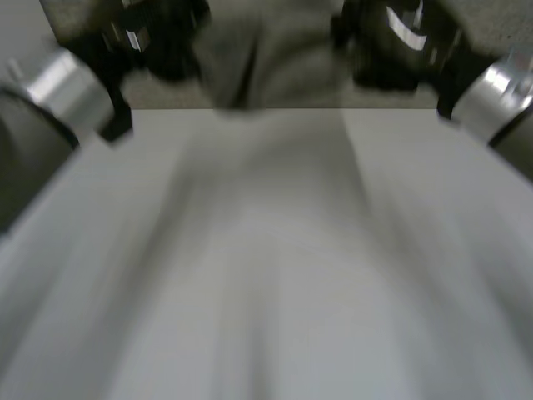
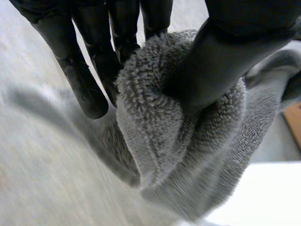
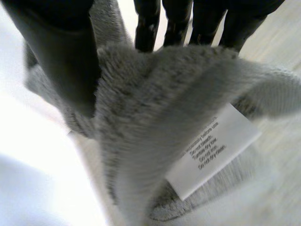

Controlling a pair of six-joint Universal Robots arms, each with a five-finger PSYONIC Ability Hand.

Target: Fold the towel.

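The white table (image 1: pixel 266 333) lies nearest, blurred. Further out, the left arm (image 1: pixel 58 92) and right arm (image 1: pixel 491 100) flank it, one on each side of the grey terry towel (image 1: pixel 266 58). The towel hangs bunched between the two hands at the table's far edge; whether it touches the tabletop cannot be told. In the left wrist view the left hand (image 2: pixel 225 61) pinches a rolled fold of the towel, with the thumb pressed into the pile against nearly straight fingers (image 2: pixel 84 84) behind the cloth. In the right wrist view the right hand (image 3: pixel 61 61) grips another bunched part in the same way, thumb in front and fingers (image 3: pixel 146 23) behind. A white care label (image 3: pixel 211 148) hangs from the towel just below that grip.
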